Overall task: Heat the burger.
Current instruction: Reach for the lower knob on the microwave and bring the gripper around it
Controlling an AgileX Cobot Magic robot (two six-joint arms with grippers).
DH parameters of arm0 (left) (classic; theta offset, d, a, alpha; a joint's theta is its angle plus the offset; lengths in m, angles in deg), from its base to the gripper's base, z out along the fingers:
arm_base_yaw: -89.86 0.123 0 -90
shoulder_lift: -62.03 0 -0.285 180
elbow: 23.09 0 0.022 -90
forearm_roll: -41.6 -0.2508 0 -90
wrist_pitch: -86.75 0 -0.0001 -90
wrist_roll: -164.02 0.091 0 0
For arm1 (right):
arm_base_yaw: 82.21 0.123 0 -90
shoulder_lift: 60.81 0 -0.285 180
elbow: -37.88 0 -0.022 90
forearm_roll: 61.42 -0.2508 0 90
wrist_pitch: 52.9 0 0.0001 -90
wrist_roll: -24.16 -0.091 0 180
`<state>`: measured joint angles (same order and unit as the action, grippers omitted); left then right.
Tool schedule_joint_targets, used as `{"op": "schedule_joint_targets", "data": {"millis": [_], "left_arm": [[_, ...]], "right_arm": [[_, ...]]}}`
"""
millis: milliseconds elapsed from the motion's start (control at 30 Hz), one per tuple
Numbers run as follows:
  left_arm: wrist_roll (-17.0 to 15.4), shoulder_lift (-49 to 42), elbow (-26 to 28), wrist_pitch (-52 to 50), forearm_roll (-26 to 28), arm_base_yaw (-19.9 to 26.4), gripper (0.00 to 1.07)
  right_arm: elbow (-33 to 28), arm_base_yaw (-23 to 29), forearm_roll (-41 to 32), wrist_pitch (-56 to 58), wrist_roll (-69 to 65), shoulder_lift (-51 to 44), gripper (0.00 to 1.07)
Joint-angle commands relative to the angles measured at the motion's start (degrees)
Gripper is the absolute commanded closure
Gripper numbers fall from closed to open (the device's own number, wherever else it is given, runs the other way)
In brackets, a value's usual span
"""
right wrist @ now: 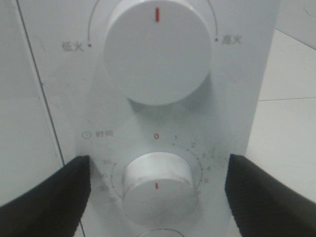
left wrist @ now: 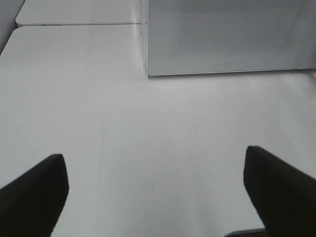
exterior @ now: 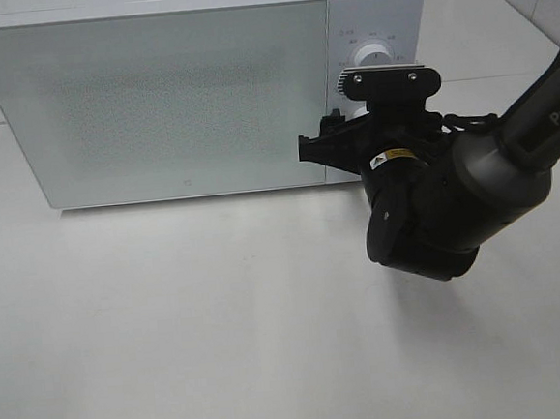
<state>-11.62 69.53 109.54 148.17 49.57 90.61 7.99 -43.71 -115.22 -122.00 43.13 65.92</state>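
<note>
White microwave (exterior: pixel 174 92) stood with its door shut on the table (exterior: pixel 223 350); the burger showed in no view. The right claw (right wrist: pixel 158 170) was spread wide either side of the lower timer dial (right wrist: pixel 158 190), not touching it. The left claw (left wrist: pixel 154 153) gaped wide above the table.

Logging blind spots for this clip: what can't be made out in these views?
- burger: in no view; the closed frosted microwave door hides any contents in the exterior high view.
- timer knob: covered by the right gripper and its arm in the exterior high view; its scale numbers blur in the right wrist view.
- left gripper: outside the exterior high view; left wrist view shows only its fingertips.
</note>
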Motion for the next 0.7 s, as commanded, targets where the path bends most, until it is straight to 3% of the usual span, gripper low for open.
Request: {"op": "schedule_joint_targets", "data": {"millis": [33,533,633,700], "left_arm": [[-0.11,-0.86,-0.17,0.11,0.52,0.17,0.18],[-0.11,-0.86,-0.17,0.11,0.52,0.17,0.18],[-0.11,-0.86,-0.17,0.11,0.52,0.17,0.18],[-0.11,-0.86,-0.17,0.11,0.52,0.17,0.18]], "right_arm": [[1.03,-0.52,0.29,-0.57,0.86,0.11,0.33],[1.03,-0.52,-1.03,1.20,-2.46,0.11,0.43],[1.03,-0.52,-1.20,1.20,-3.32,0.11,0.49],[1.03,-0.52,-1.20,1.43,-3.55,0.11,0.60]]}}
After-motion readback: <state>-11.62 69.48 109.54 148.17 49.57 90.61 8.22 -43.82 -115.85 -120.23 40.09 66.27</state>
